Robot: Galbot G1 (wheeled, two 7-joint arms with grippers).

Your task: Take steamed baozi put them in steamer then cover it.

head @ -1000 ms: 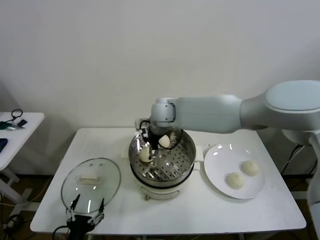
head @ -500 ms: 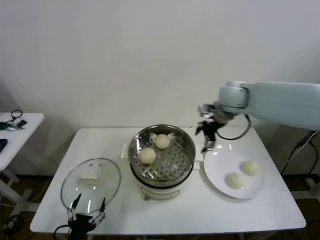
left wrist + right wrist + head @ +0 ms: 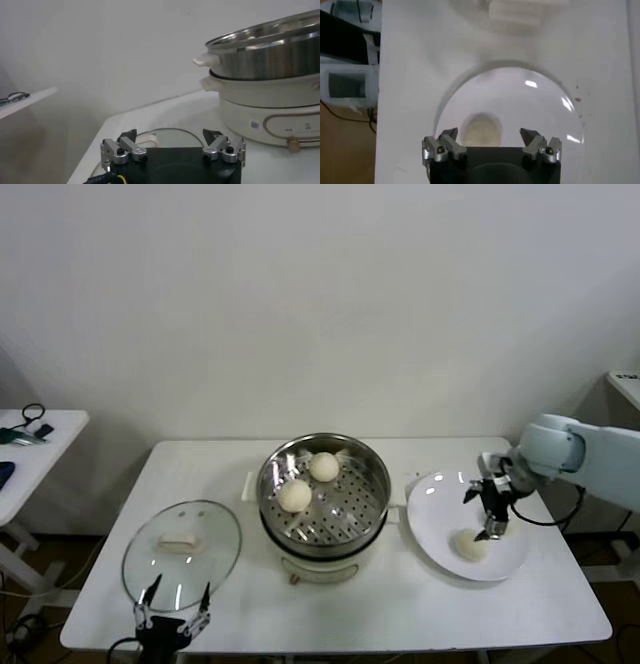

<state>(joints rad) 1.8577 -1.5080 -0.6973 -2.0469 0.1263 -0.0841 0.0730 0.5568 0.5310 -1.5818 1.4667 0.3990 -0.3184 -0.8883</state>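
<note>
The steamer stands mid-table on its white pot base and holds two baozi. My right gripper is open and empty, low over the white plate at the right. One baozi lies on the plate just in front of it; a second plate baozi is hidden behind the gripper. In the right wrist view a baozi lies on the plate between the open fingers of that gripper. The glass cover lies at the front left. My left gripper is parked open at the table's front edge.
A small white side table with dark items stands at the far left. In the left wrist view my left gripper sits by the cover, with the steamer beyond it. The wall runs close behind the table.
My right gripper left the second baozi in the steamer, swung right across the table and came down over the plate. The left arm has not moved.
</note>
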